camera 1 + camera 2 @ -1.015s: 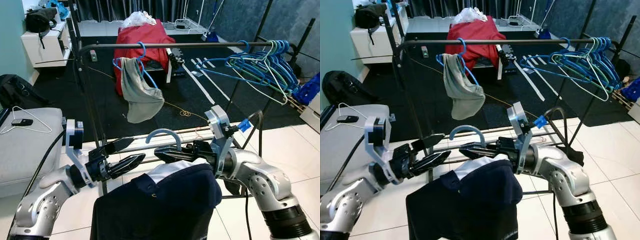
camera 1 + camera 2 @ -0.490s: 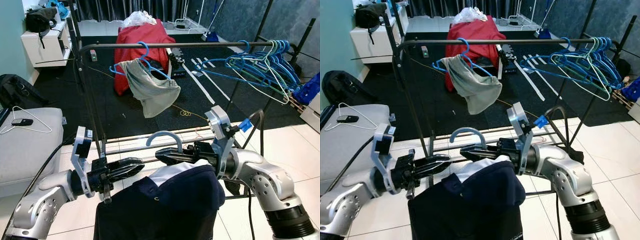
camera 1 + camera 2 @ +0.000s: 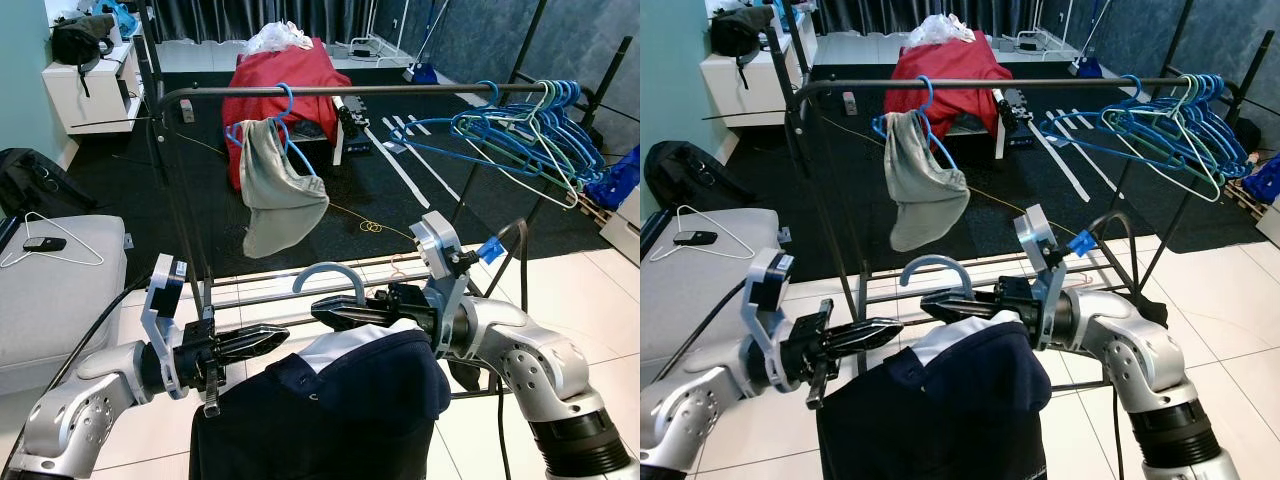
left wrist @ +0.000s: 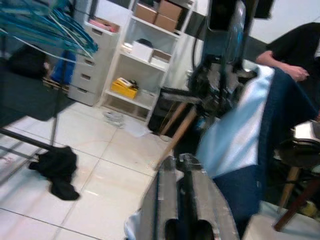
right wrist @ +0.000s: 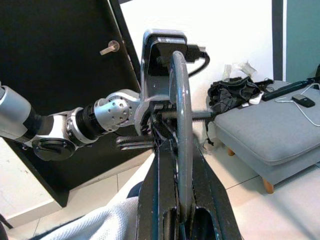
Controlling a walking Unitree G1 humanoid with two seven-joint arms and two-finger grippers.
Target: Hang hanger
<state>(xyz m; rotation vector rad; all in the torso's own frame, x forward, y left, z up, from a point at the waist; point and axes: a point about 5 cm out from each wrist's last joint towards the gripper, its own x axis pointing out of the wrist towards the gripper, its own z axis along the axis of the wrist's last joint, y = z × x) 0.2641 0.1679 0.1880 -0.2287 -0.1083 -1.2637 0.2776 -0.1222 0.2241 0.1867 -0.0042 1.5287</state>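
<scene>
While the hanger waits low in the middle of the frame, here is how things look.

Right pincer: its black fingers are pressed on the neck of the hanger, just under the blue hook.

Left pincer: fingers pressed together, holding nothing, close beside the jacket's shoulder, lower left.

Jacket: dark blue, soft and floppy. It hangs on the hanger and likely makes it heavy and swingy.

Where to hold: at the stiff neck, I think. The cloth would slip and sag.

Rail: across the top of the frame, well above the hook.

Other hangers: bunched at upper right. A grey cloth hangs at upper left.
</scene>
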